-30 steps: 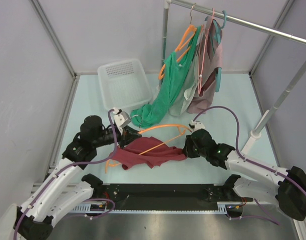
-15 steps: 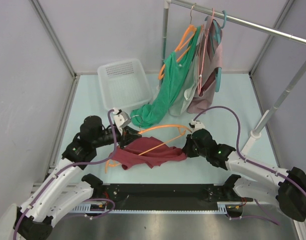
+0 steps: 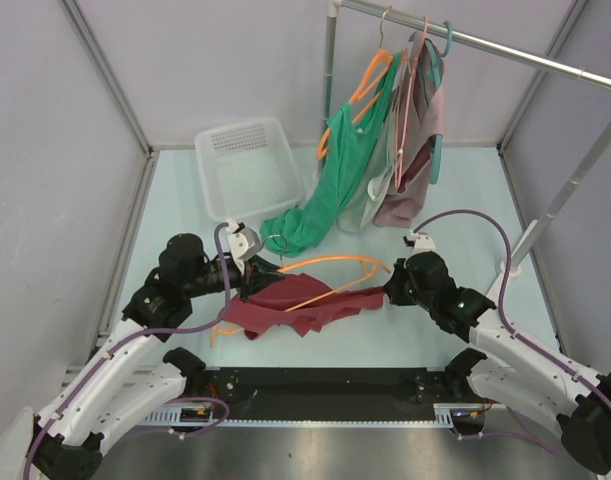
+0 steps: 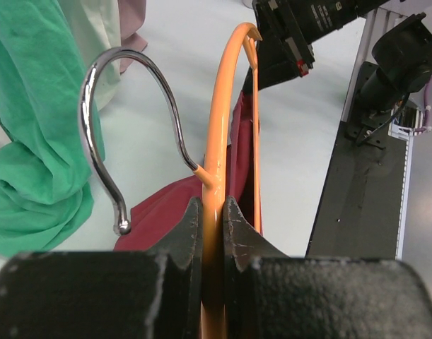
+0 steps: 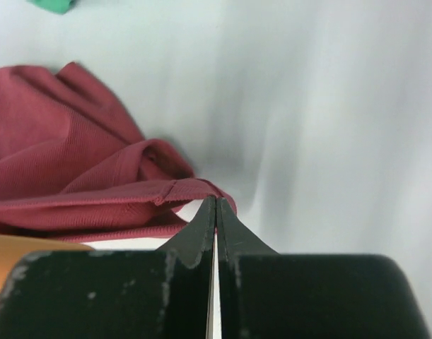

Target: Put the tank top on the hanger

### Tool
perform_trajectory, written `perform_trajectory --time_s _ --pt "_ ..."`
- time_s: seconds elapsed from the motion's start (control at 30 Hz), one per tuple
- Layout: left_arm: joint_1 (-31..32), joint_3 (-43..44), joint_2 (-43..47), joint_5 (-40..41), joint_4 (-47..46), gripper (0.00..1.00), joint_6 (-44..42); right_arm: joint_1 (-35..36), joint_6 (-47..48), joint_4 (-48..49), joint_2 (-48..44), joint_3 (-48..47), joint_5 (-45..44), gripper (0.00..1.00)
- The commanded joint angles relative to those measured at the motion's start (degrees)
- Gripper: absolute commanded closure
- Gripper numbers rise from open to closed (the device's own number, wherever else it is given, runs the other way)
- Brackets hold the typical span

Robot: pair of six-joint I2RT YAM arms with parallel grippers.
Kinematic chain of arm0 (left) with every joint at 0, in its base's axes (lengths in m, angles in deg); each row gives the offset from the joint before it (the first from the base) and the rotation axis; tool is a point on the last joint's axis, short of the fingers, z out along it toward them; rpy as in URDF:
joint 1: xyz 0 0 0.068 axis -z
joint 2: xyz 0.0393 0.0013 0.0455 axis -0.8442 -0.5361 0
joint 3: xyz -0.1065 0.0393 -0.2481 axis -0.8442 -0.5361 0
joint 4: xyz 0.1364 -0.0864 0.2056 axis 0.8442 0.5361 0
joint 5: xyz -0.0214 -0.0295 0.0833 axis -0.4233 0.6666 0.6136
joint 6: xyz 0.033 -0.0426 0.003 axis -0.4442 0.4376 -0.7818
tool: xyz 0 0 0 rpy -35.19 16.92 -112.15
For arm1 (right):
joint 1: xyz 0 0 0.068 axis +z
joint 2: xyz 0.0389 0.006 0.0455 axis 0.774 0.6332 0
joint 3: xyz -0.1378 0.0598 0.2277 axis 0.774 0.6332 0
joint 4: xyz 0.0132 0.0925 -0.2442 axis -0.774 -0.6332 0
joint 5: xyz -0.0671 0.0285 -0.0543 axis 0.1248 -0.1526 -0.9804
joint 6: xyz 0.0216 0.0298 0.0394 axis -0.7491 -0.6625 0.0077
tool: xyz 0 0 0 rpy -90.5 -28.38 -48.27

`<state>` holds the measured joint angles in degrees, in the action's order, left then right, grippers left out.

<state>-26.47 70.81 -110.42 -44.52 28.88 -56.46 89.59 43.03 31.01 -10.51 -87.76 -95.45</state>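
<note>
The maroon tank top (image 3: 290, 305) lies crumpled on the table between my arms. The orange hanger (image 3: 330, 262) lies partly inside it, metal hook (image 3: 275, 241) toward the left arm. My left gripper (image 3: 257, 273) is shut on the hanger's orange bar just below the hook (image 4: 95, 120); in the left wrist view the bar (image 4: 223, 127) runs away between the jaws over the tank top (image 4: 159, 208). My right gripper (image 3: 388, 291) is shut on a folded edge of the tank top (image 5: 81, 169) at its right end, jaws pinched together (image 5: 216, 203).
A white basket (image 3: 247, 165) stands at the back left. A rail (image 3: 505, 50) holds a green garment (image 3: 330, 190) on an orange hanger, a pale pink garment (image 3: 420, 150) and a teal hanger (image 3: 440, 60). The rail's foot (image 3: 515, 265) stands behind the right arm.
My right gripper has moved to the right, drawing the tank top's right edge out with it. The hanger's far end has barely moved. The left gripper keeps its hold.
</note>
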Motion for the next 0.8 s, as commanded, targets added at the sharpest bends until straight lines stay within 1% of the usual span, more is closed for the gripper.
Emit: perform_trajectory --time_s 0.0,0.3,0.67,0.77 --pt "0.7 0.1 1.2 -1.96 -3.7 1.0 -0.3 -2.83 3.94 -3.23 -2.43 -4.2 -2.4 1.0" --pt "1.58 0.1 0.15 -0.29 -3.61 1.0 -0.47 -6.53 7.1 -8.76 -5.94 -9.13 -3.46 1.0" --pt "2.64 0.19 -0.64 1.47 -3.26 1.0 -0.91 -6.79 7.72 -17.02 -10.78 -16.16 -3.46 1.0" --pt "2.9 0.19 -0.82 1.64 -3.17 1.0 -1.0 -6.79 7.81 -17.56 -11.22 -17.21 -3.28 1.0"
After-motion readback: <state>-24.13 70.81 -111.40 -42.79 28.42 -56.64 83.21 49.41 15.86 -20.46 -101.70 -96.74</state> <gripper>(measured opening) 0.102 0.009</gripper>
